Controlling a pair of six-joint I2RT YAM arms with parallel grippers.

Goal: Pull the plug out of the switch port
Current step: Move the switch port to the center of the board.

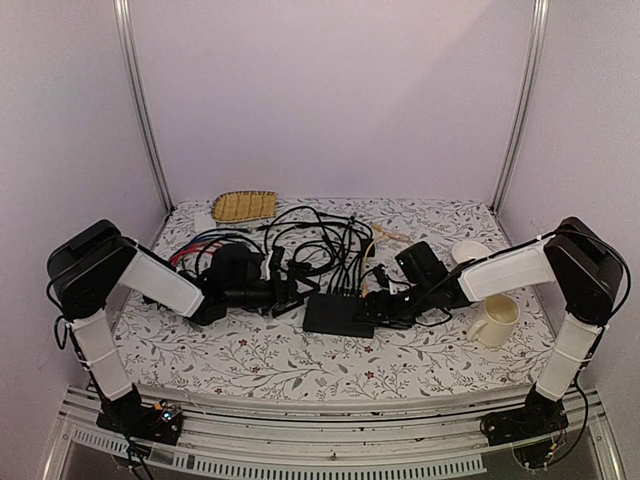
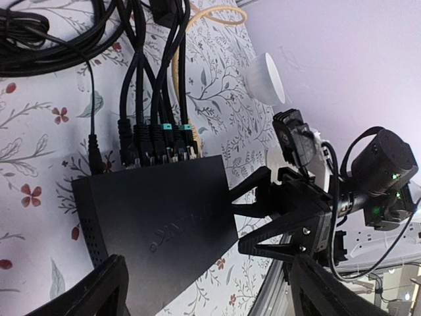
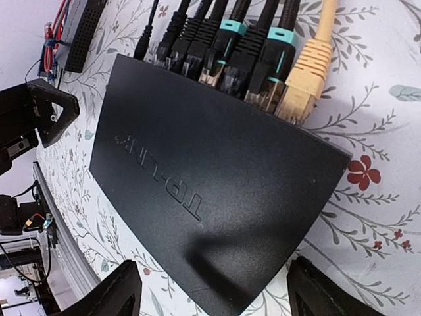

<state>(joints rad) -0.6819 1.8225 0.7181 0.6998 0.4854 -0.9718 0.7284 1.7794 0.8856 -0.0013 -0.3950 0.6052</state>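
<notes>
Sitting in the switch (image 3: 210,197): yellow plug (image 3: 306,85)

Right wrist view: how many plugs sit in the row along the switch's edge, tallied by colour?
Plain black network plugs: 4
Teal-collared plugs: 2
Yellow plug: 1
Thin black round plug at the row's end: 1
Total: 8

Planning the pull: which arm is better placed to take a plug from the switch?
Probably right: the right gripper stands open at the switch end nearest the yellow plug; the left gripper is at the opposite end.
</notes>
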